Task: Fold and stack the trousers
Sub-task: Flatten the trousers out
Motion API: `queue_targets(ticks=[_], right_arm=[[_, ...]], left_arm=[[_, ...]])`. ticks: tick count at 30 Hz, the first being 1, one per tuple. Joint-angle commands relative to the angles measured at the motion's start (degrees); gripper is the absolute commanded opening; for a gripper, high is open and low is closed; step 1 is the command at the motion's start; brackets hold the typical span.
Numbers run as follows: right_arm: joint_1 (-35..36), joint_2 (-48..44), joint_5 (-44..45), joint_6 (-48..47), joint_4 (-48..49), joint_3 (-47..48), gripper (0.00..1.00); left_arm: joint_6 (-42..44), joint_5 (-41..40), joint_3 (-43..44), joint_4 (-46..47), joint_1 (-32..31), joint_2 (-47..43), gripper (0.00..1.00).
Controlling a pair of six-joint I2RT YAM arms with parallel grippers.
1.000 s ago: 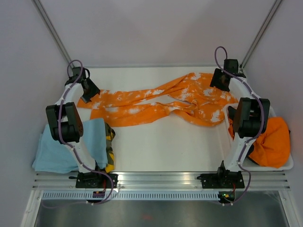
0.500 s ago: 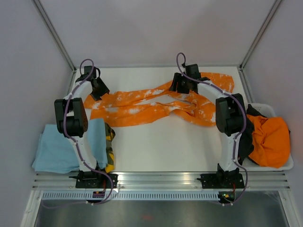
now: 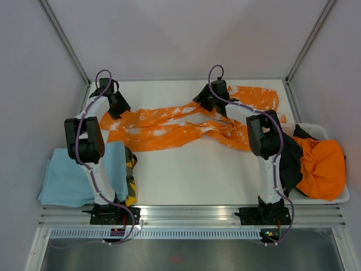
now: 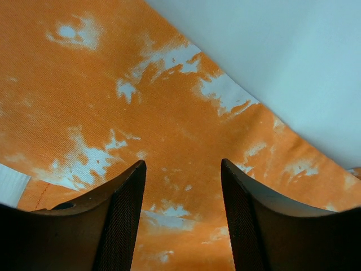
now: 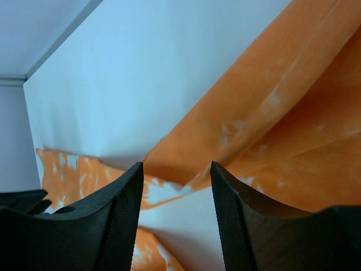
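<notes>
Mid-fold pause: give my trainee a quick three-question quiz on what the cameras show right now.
1. True or false: the left gripper is shut on the blotchy orange tie-dye fabric trousers.
2. In the top view, the folded light blue cloth lies: A) near left, B) on the trousers, C) far right.
3. What fills the white plastic tray at right?
Key: 1 false, its jaws stand open above the fabric; 2 A; 3 a bunched plain orange garment.

right gripper leftward, over the trousers
</notes>
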Motion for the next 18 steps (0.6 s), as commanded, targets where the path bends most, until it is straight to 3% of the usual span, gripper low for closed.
queue_targets(ticks=[1, 5, 18], right_arm=[[0.0, 4.4, 4.7, 3.2, -2.0, 4.1, 0.56], [0.2, 5.5, 6.7, 2.5, -9.4, 8.1, 0.56], [0.3, 1.4, 11.3, 0.2, -12.9, 7.4, 0.59]], left_arm=[[2.1, 1.5, 2.5, 2.2, 0.3, 0.1, 0.62], [2.5, 1.4, 2.3, 1.7, 0.5, 0.0, 0.62], [2.2, 2.8, 0.5, 2.9, 0.8, -1.1, 0.62]])
